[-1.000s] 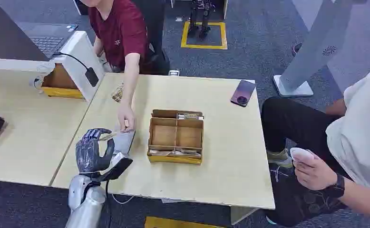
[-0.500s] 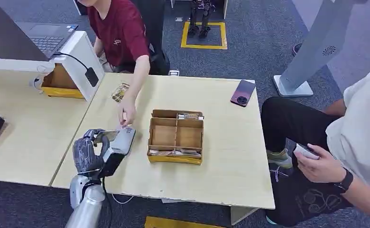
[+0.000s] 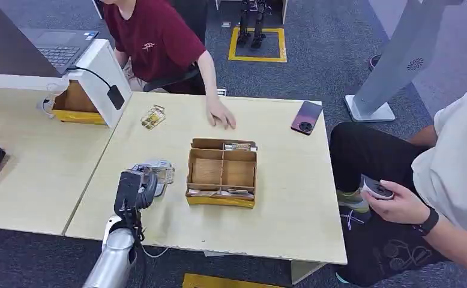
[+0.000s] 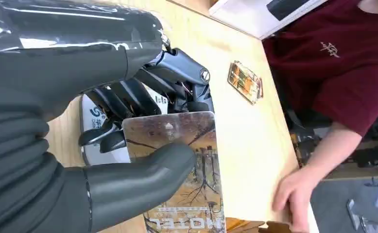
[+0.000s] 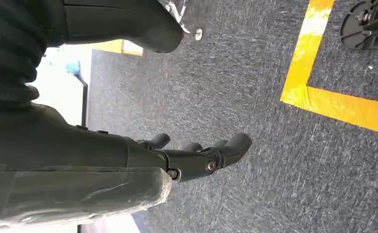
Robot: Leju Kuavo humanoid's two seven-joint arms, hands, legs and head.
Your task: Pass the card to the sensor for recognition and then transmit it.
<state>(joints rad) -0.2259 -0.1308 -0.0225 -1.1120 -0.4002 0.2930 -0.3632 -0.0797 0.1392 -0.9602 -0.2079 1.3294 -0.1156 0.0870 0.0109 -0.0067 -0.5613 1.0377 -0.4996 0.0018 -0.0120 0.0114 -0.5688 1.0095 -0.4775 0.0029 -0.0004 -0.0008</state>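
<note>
Left wrist view shows me the grip best: my left hand point(image 4: 128, 145) has the card point(image 4: 187, 174) pinched flat between the thumb and the darker fingers point(image 4: 128, 99), the printed face toward the camera, so I judge its other face is free to meet the sensor. In the head view the left hand point(image 3: 140, 186) holds the card point(image 3: 162, 174) low over the desk point(image 3: 291, 198), just beside the cardboard tray point(image 3: 222, 172). A grey pad point(image 4: 92, 126) lies under the fingers; whether it is the sensor I cannot tell. My right hand point(image 5: 197, 155) hangs over the carpet, fingers loosely extended, holding nothing. Compared with a second ago, the person in red has pulled their hand point(image 3: 221, 114) back from my fingers to the far side of the desk, and my wrist has rolled over.
</note>
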